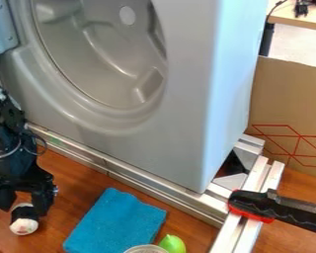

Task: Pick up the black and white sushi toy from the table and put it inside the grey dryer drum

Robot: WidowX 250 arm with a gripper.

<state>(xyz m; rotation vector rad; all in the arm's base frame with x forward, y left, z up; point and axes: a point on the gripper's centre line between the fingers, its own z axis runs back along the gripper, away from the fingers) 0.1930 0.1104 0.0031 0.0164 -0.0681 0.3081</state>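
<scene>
Gripper (23,209) is hanging near the surface's (65,183) left edge, around a black-and-white object (24,225); whether its jaws are grasping it, one cannot tell. A blue cloth (116,223) is lying toward the front edge, beside a green object (173,244).

You've got reddish-brown wood-grain tabletop (193,230) in front. Big grey plastic housing with round recess (187,99) behind, bright sheen along its right side. Silver metal rails (144,180) along its foot, more rails at right corner. To your right, brown cardboard panel with red line pattern (279,89). Beyond it, pale floor (299,45), light wood table (309,21) with dark leg, black cable on top.
</scene>
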